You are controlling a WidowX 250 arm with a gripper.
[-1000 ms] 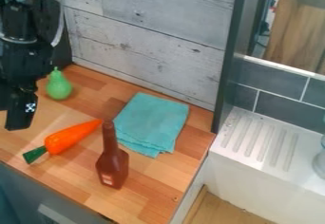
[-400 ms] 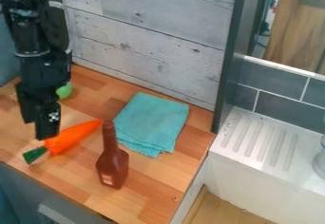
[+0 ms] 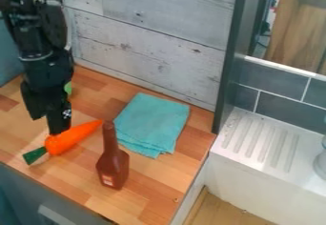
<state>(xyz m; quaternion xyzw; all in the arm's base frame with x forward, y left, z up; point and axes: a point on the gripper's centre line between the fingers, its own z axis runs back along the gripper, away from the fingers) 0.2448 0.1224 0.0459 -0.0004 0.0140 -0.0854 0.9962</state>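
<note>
While the gripper (image 3: 52, 126) hangs right over the carrot (image 3: 71, 137), whether open or closed I cannot tell, the work looks barely begun: the approach seems mostly done, a sure hold and any lift remain. Resting on the tabletop (image 3: 149, 178) at the view's 8 o'clock, the carrot is smooth, bright orange, its narrow tip toward 2 o'clock, its 1 green end toward 8. A brown bottle (image 3: 113, 167) stands at its 4 o'clock.

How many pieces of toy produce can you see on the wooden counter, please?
2. The orange carrot lies at the pincer, beside the brown bottle; what looks like a green fruit is mostly hidden behind the arm. More could be hidden there.
</note>
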